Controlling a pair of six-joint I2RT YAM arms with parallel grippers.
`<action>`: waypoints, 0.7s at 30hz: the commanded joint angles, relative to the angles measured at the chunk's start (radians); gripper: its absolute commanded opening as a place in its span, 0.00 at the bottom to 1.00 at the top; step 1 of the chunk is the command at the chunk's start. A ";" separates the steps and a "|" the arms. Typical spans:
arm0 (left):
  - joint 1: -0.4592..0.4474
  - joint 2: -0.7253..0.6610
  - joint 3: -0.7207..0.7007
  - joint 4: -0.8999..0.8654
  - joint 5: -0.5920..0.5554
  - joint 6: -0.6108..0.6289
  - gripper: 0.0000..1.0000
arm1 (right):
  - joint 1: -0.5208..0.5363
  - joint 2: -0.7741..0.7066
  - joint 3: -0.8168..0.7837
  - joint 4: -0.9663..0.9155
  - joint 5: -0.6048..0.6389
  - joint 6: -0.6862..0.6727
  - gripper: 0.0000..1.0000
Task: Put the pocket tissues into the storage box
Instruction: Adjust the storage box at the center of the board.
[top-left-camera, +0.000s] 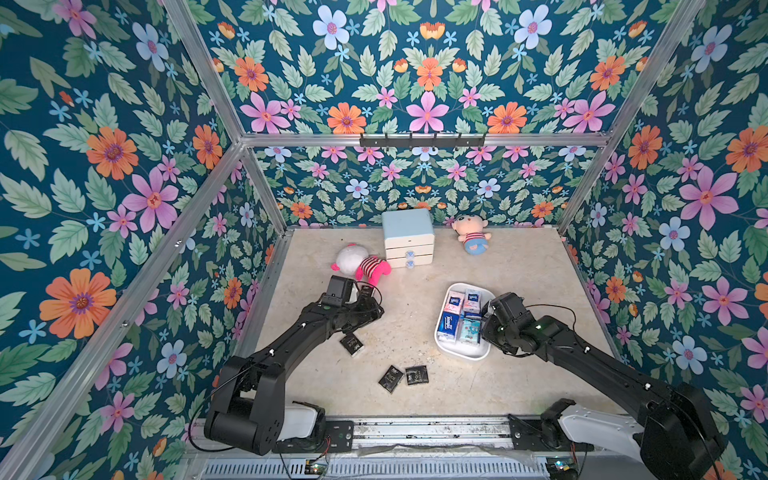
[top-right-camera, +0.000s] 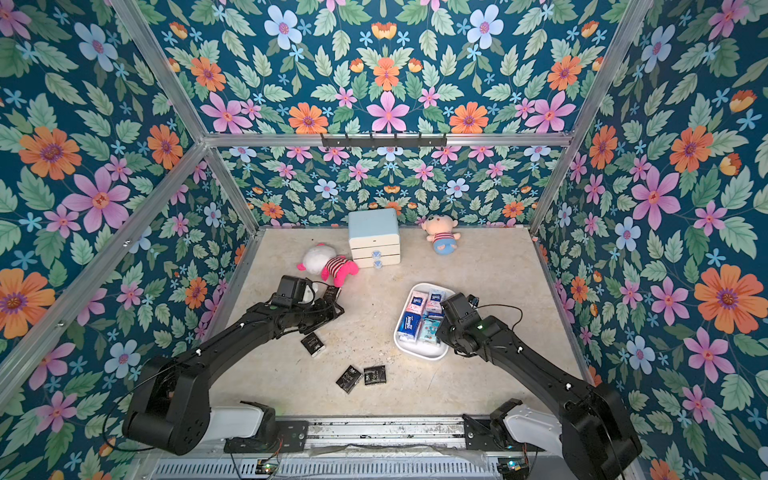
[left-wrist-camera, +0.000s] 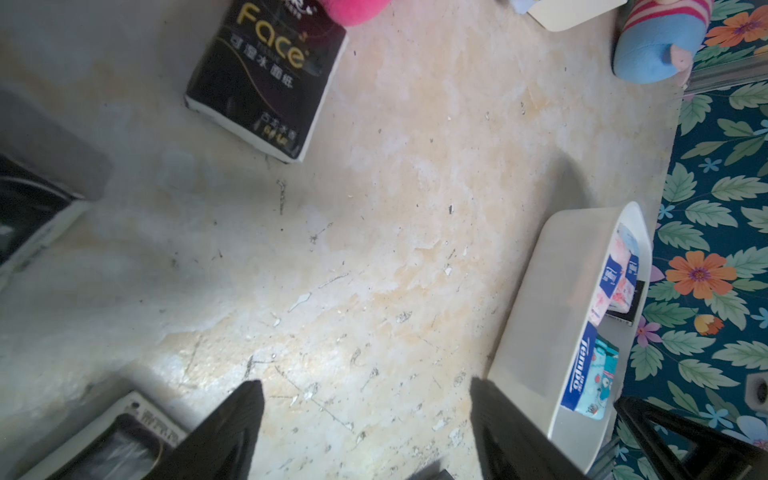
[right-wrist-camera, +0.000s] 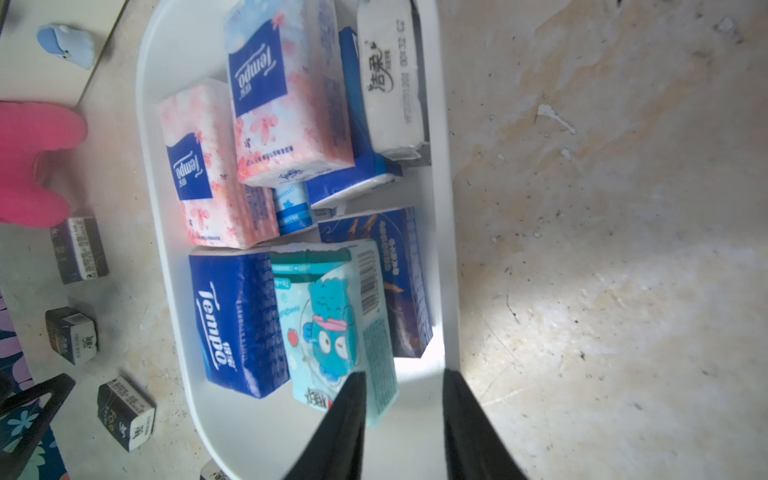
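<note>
Floral wallpaper (top-left-camera: 124, 166) on all sides; mottled beige counter (top-left-camera: 519, 291) below. On its right half, white storage box (top-left-camera: 462, 354), already holding pocket tissues (top-left-camera: 459, 316) in pink, dark blue, light blue and white wrappers, packed side by side and partly stacked. Outside the box, four black Face packets (top-left-camera: 352, 345) loose on the counter: one left of the box, two just beside each other nearer the front edge, one further back by the pink plush toy (top-left-camera: 365, 266). Right end effector (right-wrist-camera: 405, 409) over the box's edge, jaws narrowly parted with nothing between; one finger against or just over the light-blue packet (right-wrist-camera: 332, 324), hard to tell which. Left end effector (left-wrist-camera: 368, 419) above bare counter, jaws wide, empty. At the back wall, well apart from the box, blue-topped drawer cabinet (top-left-camera: 408, 237) and striped doll (top-left-camera: 471, 239).
</note>
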 joint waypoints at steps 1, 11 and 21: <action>0.001 -0.021 -0.011 -0.015 -0.014 0.002 0.84 | 0.000 0.028 0.000 -0.074 0.027 -0.009 0.34; 0.002 -0.051 0.011 -0.064 -0.054 0.040 0.84 | 0.000 0.081 0.073 -0.196 0.159 -0.077 0.34; 0.013 -0.108 -0.004 -0.115 -0.204 -0.017 0.86 | 0.035 0.079 0.209 -0.244 0.167 -0.150 0.45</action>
